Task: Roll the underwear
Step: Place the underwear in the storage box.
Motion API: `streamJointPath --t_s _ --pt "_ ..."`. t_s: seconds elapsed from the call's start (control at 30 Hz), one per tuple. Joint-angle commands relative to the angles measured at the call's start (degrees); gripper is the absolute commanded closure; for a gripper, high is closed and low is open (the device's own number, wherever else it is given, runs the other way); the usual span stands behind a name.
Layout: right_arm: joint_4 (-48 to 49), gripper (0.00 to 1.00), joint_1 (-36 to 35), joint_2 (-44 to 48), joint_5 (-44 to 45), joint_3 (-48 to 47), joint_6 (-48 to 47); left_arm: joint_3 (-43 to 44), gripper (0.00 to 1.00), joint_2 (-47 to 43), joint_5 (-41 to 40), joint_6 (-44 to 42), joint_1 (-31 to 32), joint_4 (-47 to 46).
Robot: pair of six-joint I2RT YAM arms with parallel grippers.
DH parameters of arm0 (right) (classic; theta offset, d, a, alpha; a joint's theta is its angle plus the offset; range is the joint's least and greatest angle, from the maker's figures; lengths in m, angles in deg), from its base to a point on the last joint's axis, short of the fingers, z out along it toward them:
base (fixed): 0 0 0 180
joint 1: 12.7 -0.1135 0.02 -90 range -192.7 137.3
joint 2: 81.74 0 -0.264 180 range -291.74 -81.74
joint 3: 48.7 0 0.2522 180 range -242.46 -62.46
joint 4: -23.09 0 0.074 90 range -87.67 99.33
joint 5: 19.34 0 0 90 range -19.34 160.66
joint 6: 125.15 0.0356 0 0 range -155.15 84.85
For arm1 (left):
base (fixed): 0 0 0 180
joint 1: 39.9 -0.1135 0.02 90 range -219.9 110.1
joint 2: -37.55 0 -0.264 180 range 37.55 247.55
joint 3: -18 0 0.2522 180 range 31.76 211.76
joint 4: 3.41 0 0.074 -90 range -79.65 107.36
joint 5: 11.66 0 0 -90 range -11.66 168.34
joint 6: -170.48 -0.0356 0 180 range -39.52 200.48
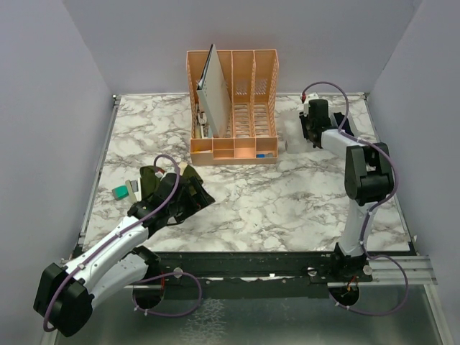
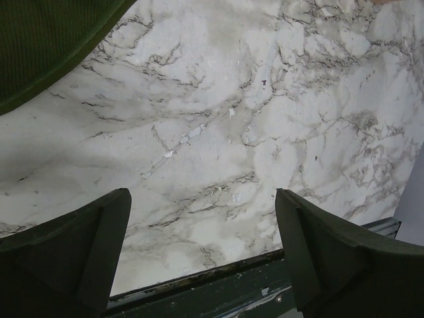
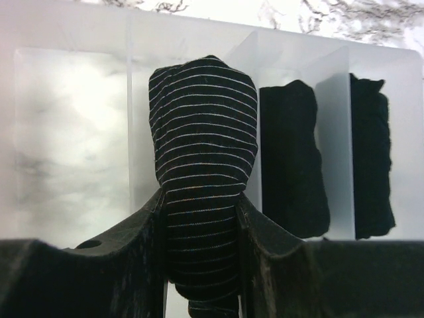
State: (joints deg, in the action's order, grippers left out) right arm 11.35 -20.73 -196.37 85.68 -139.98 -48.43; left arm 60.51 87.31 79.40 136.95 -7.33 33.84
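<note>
The left arm and right arm wear white shells, black joints, looping purple cables, and dark matte fingers.

Bare tabletop spans the centre and lower right of the top view; the orange file rack blocks upper centre. Right wrist view: a black roll and a second black roll fill the right compartments of the tray. The striped roll, clamped in the right pincer, fronts the next compartment; the leftmost is free.
</note>
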Motion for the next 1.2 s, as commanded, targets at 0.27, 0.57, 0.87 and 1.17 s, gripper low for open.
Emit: streamJointPath --t_s 0.27,0.57,0.87,1.17 --pt "-1.23 0.8 1.72 -6.01 -5.42 -3.82 1.04 -1.45 0.03 0.36 1.82 -1.0 -1.01 0.86" --pt "-4.14 0.51 2.32 -2.86 -7.76 -5.18 0.59 -2.59 0.03 1.61 2.69 -0.86 -1.37 -0.46" --pt "-7.08 0.39 2.34 2.03 -11.37 -8.81 0.33 -3.4 0.03 2.24 3.67 -0.56 -1.55 -2.1" --pt "-9.53 0.46 2.87 -1.25 -13.32 -9.94 1.82 -4.29 0.03 2.1 4.44 -0.4 -1.64 -2.52"
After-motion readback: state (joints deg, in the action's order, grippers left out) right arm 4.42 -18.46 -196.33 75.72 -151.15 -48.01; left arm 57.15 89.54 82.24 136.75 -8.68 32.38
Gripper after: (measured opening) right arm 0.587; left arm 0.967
